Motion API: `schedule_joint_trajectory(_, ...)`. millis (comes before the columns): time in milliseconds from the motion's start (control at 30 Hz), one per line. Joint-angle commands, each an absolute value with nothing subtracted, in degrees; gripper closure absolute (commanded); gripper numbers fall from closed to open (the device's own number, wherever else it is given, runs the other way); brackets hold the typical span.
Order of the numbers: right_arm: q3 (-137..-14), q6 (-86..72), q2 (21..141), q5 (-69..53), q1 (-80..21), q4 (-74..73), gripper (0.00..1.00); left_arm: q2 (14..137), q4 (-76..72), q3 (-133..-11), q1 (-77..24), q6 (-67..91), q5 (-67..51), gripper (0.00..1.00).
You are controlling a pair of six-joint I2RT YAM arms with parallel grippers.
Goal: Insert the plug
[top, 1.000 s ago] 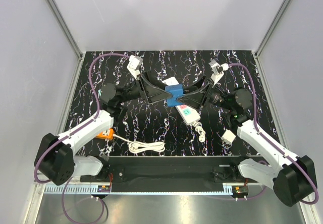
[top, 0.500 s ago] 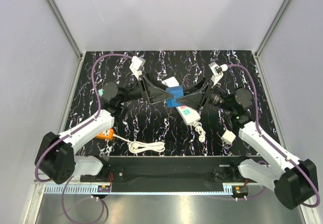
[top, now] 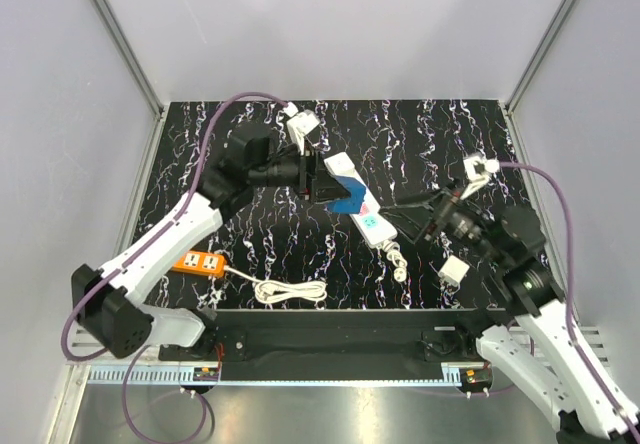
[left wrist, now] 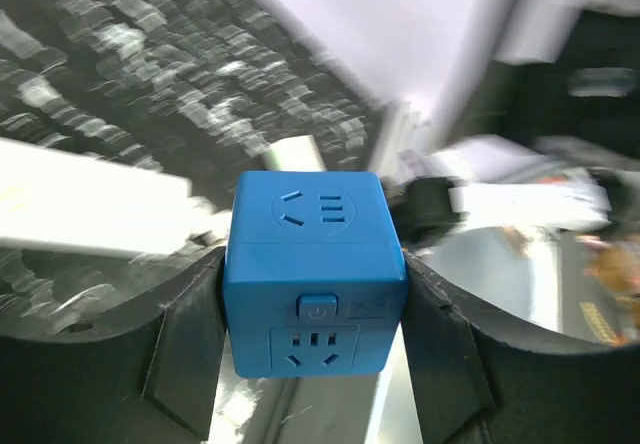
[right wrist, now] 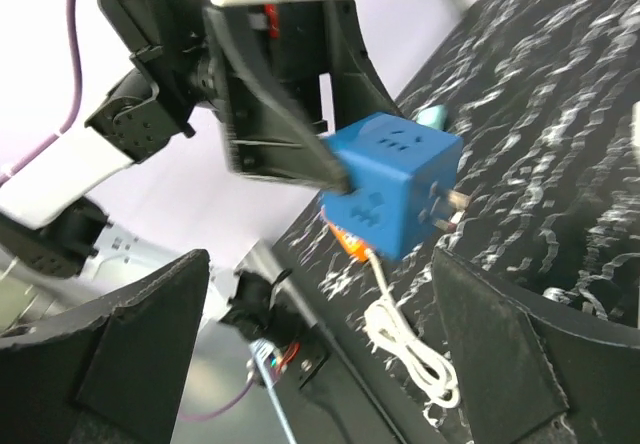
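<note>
The plug (left wrist: 315,274) is a royal-blue cube with sockets and a power button on its faces. My left gripper (left wrist: 315,314) is shut on it, one black finger pressed against each side. From above, the left gripper (top: 330,186) holds the plug (top: 350,201) high above the white power strip (top: 340,167). The right wrist view shows the plug (right wrist: 395,179) with metal prongs sticking out of its right face. My right gripper (top: 408,219) stands open to the right of the strip, apart from the plug, and nothing sits between its fingers (right wrist: 130,334).
An orange socket block (top: 200,262) with a coiled white cord (top: 290,289) lies at the front left. A small white adapter (top: 455,269) lies at the front right. The strip's own cord (top: 398,262) curls near the front. A pale teal cube (right wrist: 432,116) shows behind the plug.
My right gripper has opened, let go of the plug and drawn back to the right. The left arm has turned and come down a little with the plug still gripped.
</note>
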State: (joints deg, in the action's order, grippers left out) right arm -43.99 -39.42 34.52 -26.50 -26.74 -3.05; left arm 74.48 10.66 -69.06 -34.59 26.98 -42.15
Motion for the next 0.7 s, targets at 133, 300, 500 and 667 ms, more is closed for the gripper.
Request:
schedule_joint_trajectory(133,-52.6,-33.1,29.2,-1.2,-27.0,-27.7,0.00,88.1,37.5,-88.7,-35.2,8.4,-25.0,1.00)
schedule_joint_trajectory(300,-54.6,-31.0,28.2,8.8,-27.0,-33.3,0.00,100.3,48.1,-101.1,-38.3,3.4,-16.2,1.00)
schedule_joint_trajectory(500,-55.7,-30.3,24.7,14.1,-27.0,-35.8,0.00,112.0,54.1,-112.1,-41.9,0.6,-12.0,1.00)
schedule_joint_trajectory(667,-56.0,-30.0,22.3,15.1,-26.9,-36.1,0.00,119.3,56.2,-116.9,-44.0,-1.6,-10.7,1.00)
